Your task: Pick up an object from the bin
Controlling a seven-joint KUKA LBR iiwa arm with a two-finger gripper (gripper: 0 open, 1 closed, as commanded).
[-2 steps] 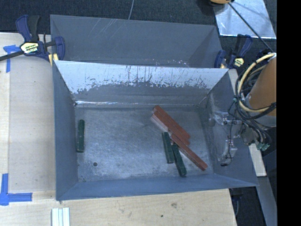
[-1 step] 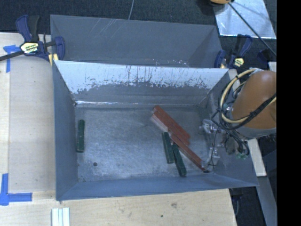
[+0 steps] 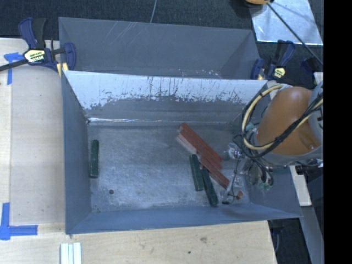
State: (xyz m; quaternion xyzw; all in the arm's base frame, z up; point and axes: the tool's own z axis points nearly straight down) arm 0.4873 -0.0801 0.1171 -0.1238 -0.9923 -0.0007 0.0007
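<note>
A reddish-brown bar lies flat on the floor of the bin, long and narrow, in the right half. It runs on a slant, its upper end near the foot of the back wall and its lower end close to the front right corner. The gripper is down at that lower end, low in the corner where the floor meets the right wall and just beside the tip of the bar. Whether it touches the bar cannot be told, nor whether it is spread or closed — the tangle of parts there hides it.

Two dark green sticks lie along the bar's left side, both at a steeper slant than it. The upper stick lies right against the bar's edge. The lower stick lies a little further toward the front wall, its bottom end near the gripper.

Above the gripper, the arm's rounded orange cover hangs over the bin's right wall, with yellow and black cables looped around it and trailing down toward the wrist.

Well apart from all this, a third dark green stick lies alone by the left wall, nearly upright in the view. A small dark speck lies on the floor just below and to the right of it.
</note>
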